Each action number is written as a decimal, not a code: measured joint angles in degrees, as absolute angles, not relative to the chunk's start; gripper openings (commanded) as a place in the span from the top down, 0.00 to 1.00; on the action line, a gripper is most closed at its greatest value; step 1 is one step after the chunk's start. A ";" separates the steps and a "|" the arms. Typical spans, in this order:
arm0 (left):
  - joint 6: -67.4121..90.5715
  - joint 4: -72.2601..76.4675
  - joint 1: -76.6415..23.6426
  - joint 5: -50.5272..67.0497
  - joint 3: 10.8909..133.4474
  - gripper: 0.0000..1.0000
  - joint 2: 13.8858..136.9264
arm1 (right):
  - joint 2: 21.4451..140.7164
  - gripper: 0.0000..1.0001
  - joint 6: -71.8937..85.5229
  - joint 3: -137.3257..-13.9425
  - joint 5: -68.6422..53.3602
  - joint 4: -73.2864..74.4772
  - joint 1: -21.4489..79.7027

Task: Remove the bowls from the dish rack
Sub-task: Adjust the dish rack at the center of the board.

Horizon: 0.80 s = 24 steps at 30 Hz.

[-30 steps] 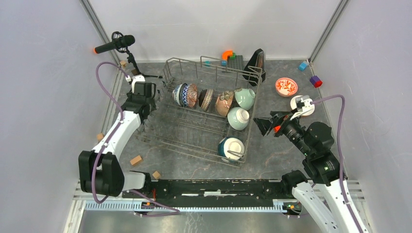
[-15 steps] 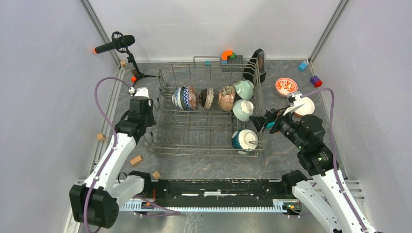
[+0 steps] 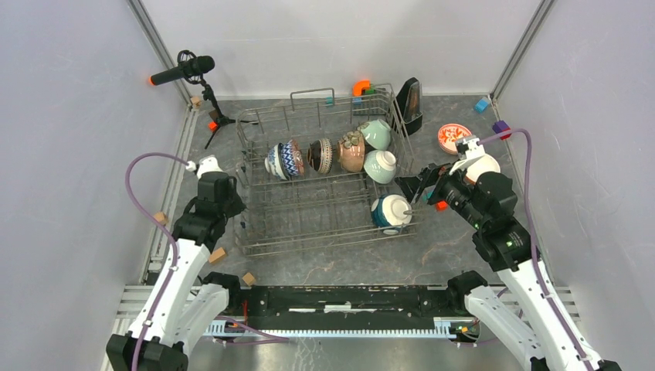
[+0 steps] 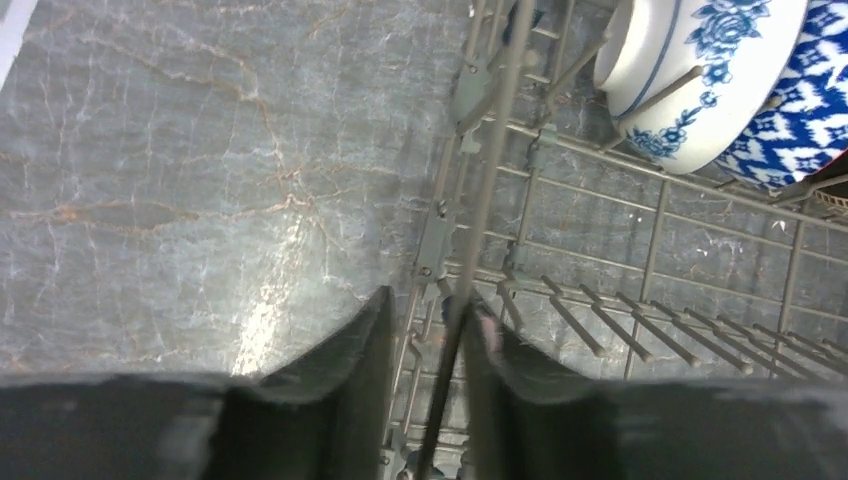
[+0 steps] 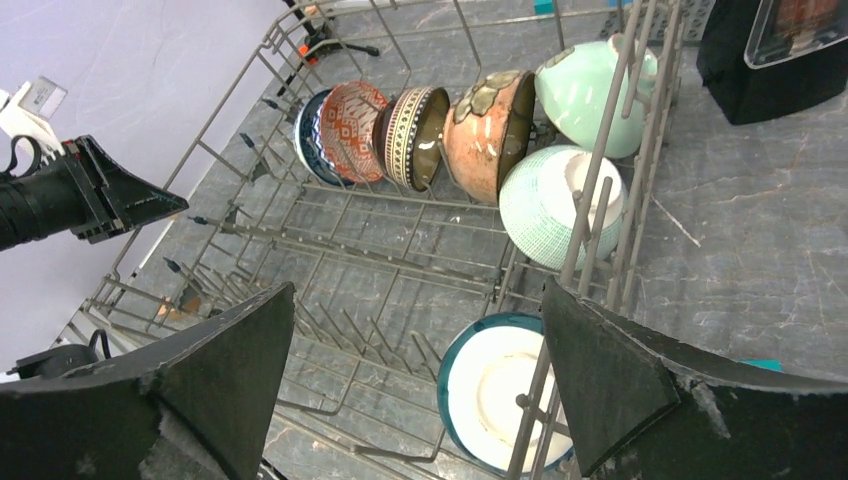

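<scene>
The grey wire dish rack point(image 3: 324, 224) lies mid-table. In it stand a blue-white bowl point(image 3: 279, 161), a striped bowl point(image 3: 320, 155), a tan bowl point(image 3: 351, 151), two mint green bowls point(image 3: 376, 134) point(image 3: 381, 166) and a teal bowl with a white base point(image 3: 390, 212). A red-lattice bowl point(image 5: 352, 115) shows in the right wrist view. A red-floral bowl point(image 3: 454, 137) and a white bowl point(image 3: 483, 165) sit on the table to the right. My left gripper point(image 4: 430, 330) is opening around the rack's left side wire point(image 4: 490, 180). My right gripper point(image 5: 420, 380) is open above the teal bowl point(image 5: 495, 390).
A microphone on a stand point(image 3: 185, 69) is at the back left. A black object point(image 3: 409, 97) and coloured blocks point(image 3: 500, 128) lie behind and right of the rack. Wooden blocks point(image 3: 216, 254) lie near the left arm.
My left gripper moved toward the near edge, holding the rack's side; the rack turned and slid with it. My right gripper moved only slightly left over the rack's right side.
</scene>
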<state>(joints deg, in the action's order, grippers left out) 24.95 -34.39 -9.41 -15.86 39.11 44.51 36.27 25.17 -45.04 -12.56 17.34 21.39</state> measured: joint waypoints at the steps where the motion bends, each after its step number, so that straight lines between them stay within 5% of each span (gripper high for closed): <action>1: 26.50 -34.52 -9.17 -16.80 38.94 0.39 44.45 | 36.47 0.02 25.08 -45.63 -12.29 17.72 21.39; 7: 30.17 -37.65 -7.44 -21.15 39.42 0.01 42.74 | 37.21 0.02 24.12 -50.17 -10.85 18.98 21.39; 18: 30.65 -35.55 -7.35 -12.62 48.66 0.00 37.98 | 46.81 0.08 28.97 -61.98 -18.94 11.16 25.26; 24: 30.61 -33.45 -7.35 -8.08 52.23 0.00 43.99 | 59.05 0.09 24.14 -74.48 -9.72 13.58 39.42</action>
<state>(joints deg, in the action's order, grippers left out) 30.61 -33.45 -7.35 -8.08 52.23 43.99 59.05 24.14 -74.48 -9.72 13.58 39.42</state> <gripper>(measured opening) 0.993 0.918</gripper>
